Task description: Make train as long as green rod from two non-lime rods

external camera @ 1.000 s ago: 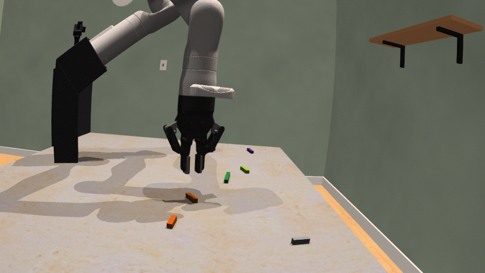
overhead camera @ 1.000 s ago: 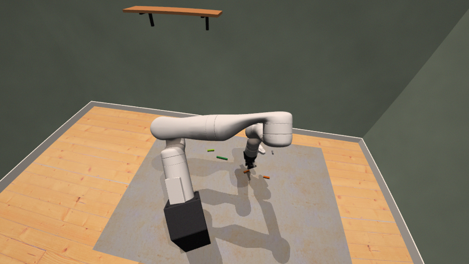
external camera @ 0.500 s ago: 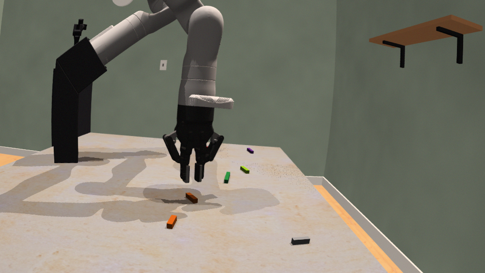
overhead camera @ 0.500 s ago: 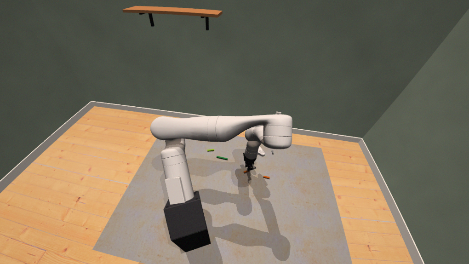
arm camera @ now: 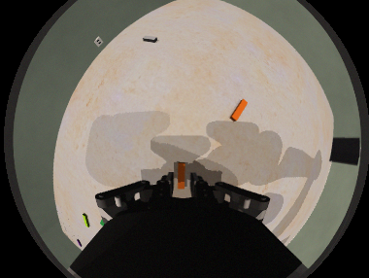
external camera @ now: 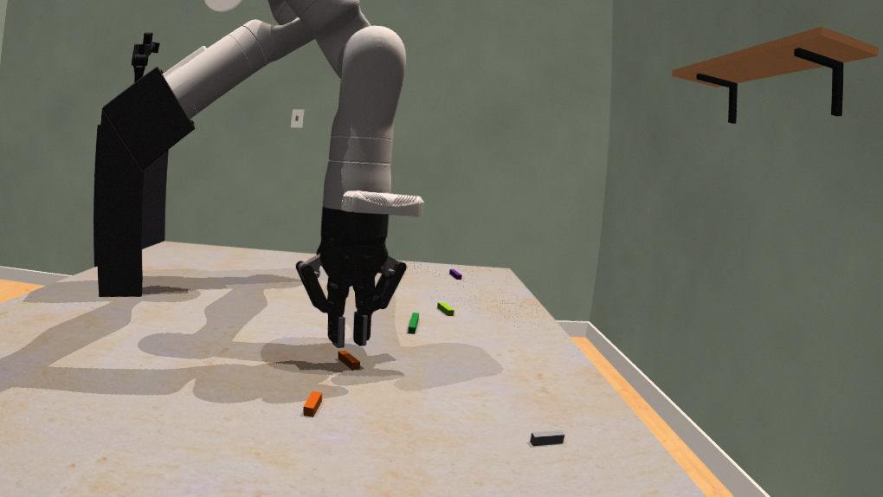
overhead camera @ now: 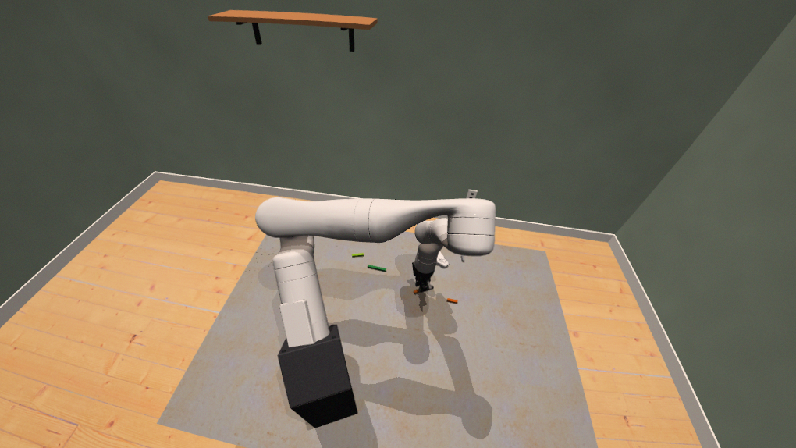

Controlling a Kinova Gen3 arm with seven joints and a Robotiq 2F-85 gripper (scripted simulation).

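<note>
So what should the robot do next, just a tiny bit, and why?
Probably lower the end effector a little, straight down. Its fingers are apart with nothing between them, and the shaded orange rod lies just below, lined up with the gap.

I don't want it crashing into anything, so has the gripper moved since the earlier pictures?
Yes. In the exterior view, the gripper has come down toward the shaded orange rod, which lies where it did.
</note>
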